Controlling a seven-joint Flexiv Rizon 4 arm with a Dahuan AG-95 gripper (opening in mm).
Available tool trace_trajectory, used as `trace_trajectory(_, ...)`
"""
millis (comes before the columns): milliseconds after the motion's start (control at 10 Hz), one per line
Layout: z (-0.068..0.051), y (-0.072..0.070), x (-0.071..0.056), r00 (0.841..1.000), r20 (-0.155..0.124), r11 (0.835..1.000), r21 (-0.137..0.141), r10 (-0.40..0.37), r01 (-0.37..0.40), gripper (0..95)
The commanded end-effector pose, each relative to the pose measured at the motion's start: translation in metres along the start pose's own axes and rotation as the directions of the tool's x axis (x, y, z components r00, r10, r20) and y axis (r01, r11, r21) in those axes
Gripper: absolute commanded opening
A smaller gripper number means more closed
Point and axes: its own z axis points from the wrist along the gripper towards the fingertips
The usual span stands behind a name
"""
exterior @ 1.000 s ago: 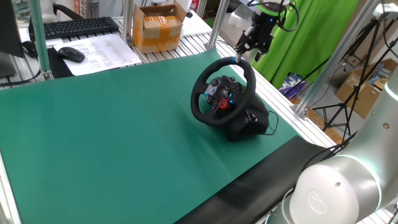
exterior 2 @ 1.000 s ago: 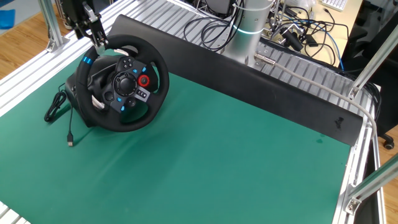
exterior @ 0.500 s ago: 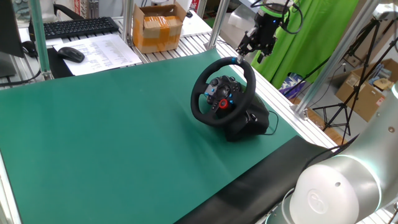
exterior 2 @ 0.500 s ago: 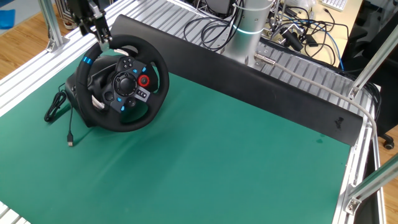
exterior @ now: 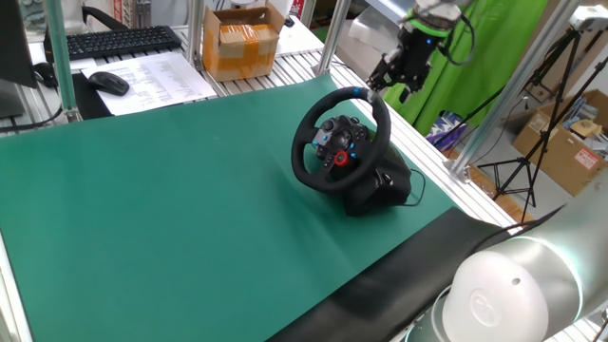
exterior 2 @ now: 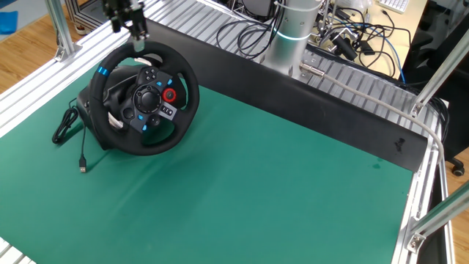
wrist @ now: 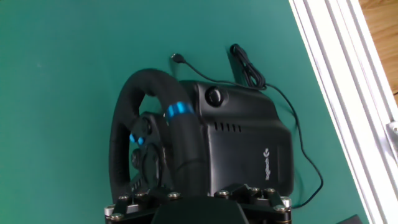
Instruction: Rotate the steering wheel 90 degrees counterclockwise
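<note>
- The steering wheel [exterior: 340, 139], a black gaming racing wheel with a thick round rim, a red knob and coloured buttons on its hub, stands on its black base [wrist: 242, 143] on the green table mat [exterior: 171, 199], toward the mat's 3 o'clock side in one fixed view.
- A small blue stripe [exterior 2: 102, 71] sits at about 10 o'clock on the rim in the other fixed view.
- The robot's black two-finger gripper [exterior: 389, 84] hangs in the air above the rim's 1 o'clock area, one fingertip touching it; its fingers look spread, holding nothing.
- A thin black cable [exterior 2: 69, 126] lies on the mat beside the base, at 9 o'clock in the other fixed view.
- From the hand view, the rim's blue stripe and the base's back appear directly below.
</note>
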Motion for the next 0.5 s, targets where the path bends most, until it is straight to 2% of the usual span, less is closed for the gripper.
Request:
trace_trajectory(100,0.0018,0.0031,0.0046,1.0,0.025,1.0,-0.003,0.008,-0.008,76.0)
trace_trajectory(500,0.0081,0.0089,0.0128,0.996,0.081,0.999,-0.019,0.033,-0.032,76.0)
